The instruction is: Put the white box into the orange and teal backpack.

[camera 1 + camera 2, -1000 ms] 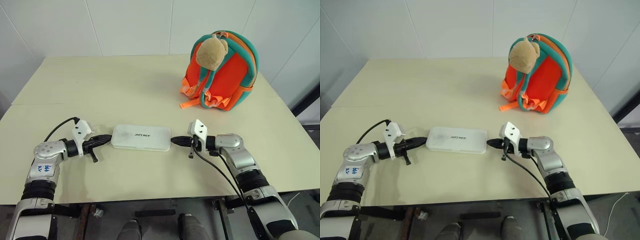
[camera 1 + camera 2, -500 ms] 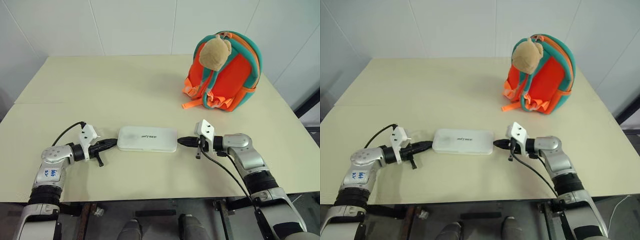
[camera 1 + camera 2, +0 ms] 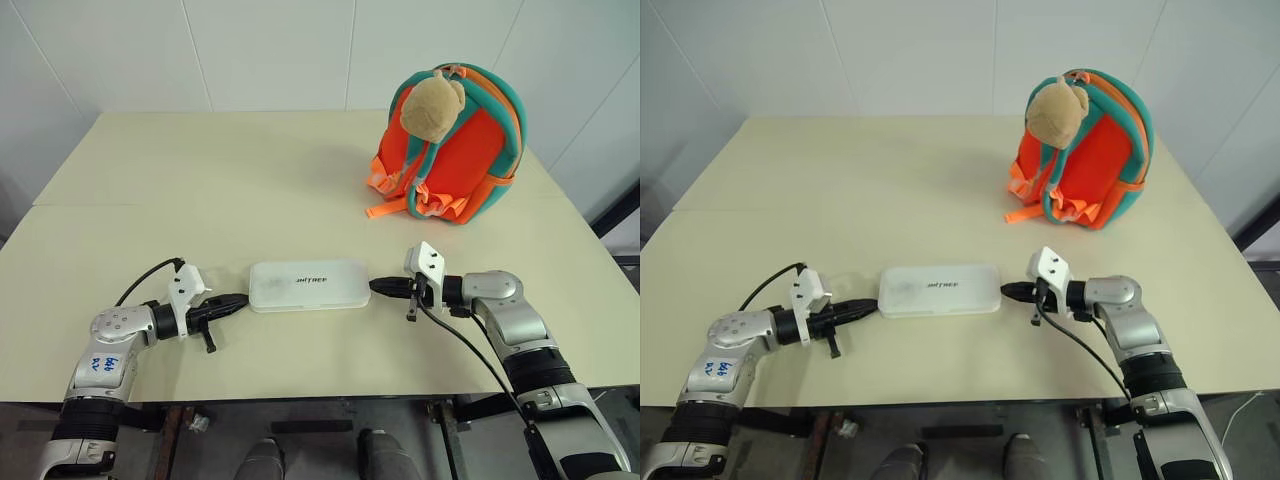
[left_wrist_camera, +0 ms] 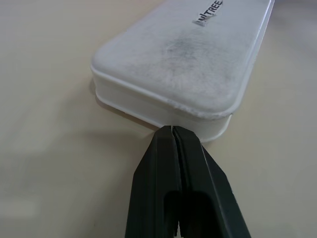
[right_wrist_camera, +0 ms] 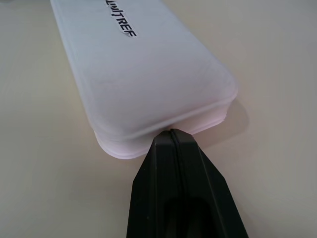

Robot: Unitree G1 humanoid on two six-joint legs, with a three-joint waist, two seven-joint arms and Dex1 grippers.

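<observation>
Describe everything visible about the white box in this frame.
The white box is flat and long with rounded corners, looks like matte plastic, and has a seam rim around its side and small dark lettering on top. It lies closed and flat on the cream table, with the shut left claw and right claw tips at its two short ends.

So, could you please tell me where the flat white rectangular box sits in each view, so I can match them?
Left eye view: the flat white rectangular box lies low centre, between both grippers.
Right eye view: low centre.
Left wrist view: one short end, just past the shut fingertips.
Right wrist view: the other short end.
Shared landmark: the dark lettering on its lid.
</observation>
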